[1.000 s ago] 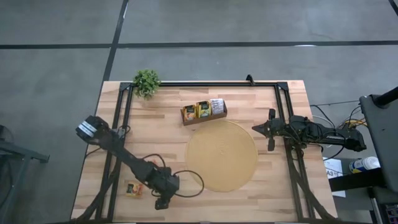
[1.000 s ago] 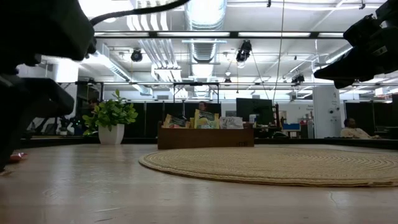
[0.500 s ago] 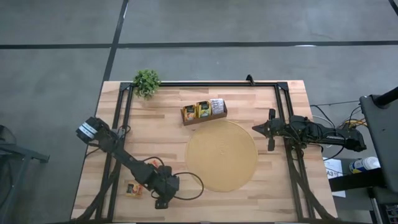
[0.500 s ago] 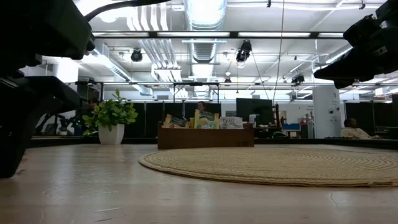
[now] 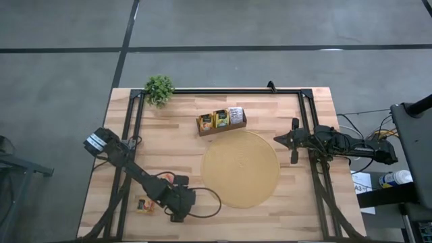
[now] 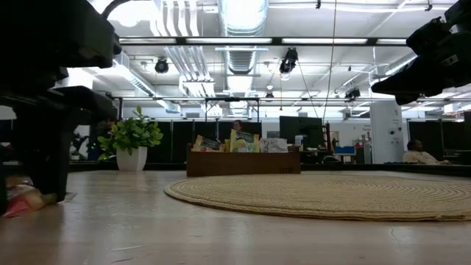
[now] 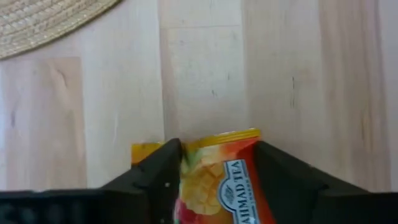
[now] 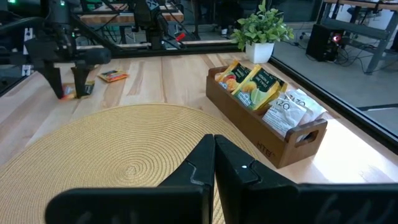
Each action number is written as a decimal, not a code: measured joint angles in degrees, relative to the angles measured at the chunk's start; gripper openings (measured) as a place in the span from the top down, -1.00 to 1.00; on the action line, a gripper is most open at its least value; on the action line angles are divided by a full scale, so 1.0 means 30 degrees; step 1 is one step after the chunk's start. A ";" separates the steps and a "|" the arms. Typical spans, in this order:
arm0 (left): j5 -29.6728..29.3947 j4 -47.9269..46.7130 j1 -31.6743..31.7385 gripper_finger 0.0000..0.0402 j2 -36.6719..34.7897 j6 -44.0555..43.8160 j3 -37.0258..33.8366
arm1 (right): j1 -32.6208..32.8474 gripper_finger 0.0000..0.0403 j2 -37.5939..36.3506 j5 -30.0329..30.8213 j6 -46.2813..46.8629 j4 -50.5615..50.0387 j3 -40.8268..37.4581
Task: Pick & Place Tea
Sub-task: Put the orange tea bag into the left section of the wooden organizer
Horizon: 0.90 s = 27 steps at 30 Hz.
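Note:
My left gripper (image 5: pixel 177 217) (image 7: pixel 217 147) is open near the table's near-left part, pointing down. Its fingers stand on either side of an orange-red tea sachet (image 7: pixel 217 180) that lies flat on the wood and shows as a red corner in the low view (image 6: pixel 22 204). A second sachet (image 5: pixel 144 204) (image 8: pixel 112 76) lies flat on the table just to the left. More sachets (image 5: pixel 221 119) stand upright in the wooden tray (image 5: pixel 202 130). My right gripper (image 5: pixel 290 142) (image 8: pixel 214 155) is shut, held above the table at the mat's right edge. My left gripper comes at the orange-red sachet from above, pointing down, with open fingers astride it. One finger (image 7: pixel 166 163) covers part of the sachet's yellow top edge (image 7: pixel 144 149). I cannot tell whether the fingers touch the sachet.
A large round woven mat (image 5: pixel 241 169) covers the table's middle right. A potted plant (image 5: pixel 159 89) stands at the far-left corner. A black frame rail (image 5: pixel 223 90) runs along the far edge and down both sides. Bare wood lies between the mat and the left rail.
My left gripper has shifted a little toward the table's far side, and its fingers now stand around the orange-red sachet. In the low view the sachet now shows beside the fingers.

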 joint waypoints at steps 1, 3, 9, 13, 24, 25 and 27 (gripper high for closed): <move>-0.0123 -0.0043 0.0000 0.07 0.0000 0.0150 -0.0002 | 0.0000 0.96 0.0000 -0.0004 0.0000 -0.0007 0.0000; -0.0226 -0.0150 0.0000 0.29 0.0000 0.0312 -0.0002 | 0.0000 0.96 0.0000 -0.0004 0.0000 0.0000 -0.0006; -0.0282 -0.0349 0.0013 0.91 -0.0121 0.0796 -0.0009 | 0.0007 0.96 0.0000 -0.0003 0.0000 0.0000 0.0000; -0.0489 -0.1513 0.0041 0.92 -0.0574 0.1402 0.0114 | 0.0000 0.96 0.0000 -0.0004 0.0000 0.0000 -0.0001; -0.3057 -0.5710 0.2040 0.93 -0.3991 0.4314 0.0415 | 0.0000 0.96 -0.0007 0.0003 0.0000 -0.0007 -0.0007; -0.3148 -0.5882 0.2465 0.93 -0.4322 0.4422 0.0442 | 0.0005 0.96 -0.0007 -0.0002 0.0000 -0.0007 -0.0002; -0.3182 -0.6095 0.3407 0.93 -0.4741 0.4883 0.0428 | 0.0006 0.96 -0.0007 0.0002 0.0000 -0.0007 -0.0001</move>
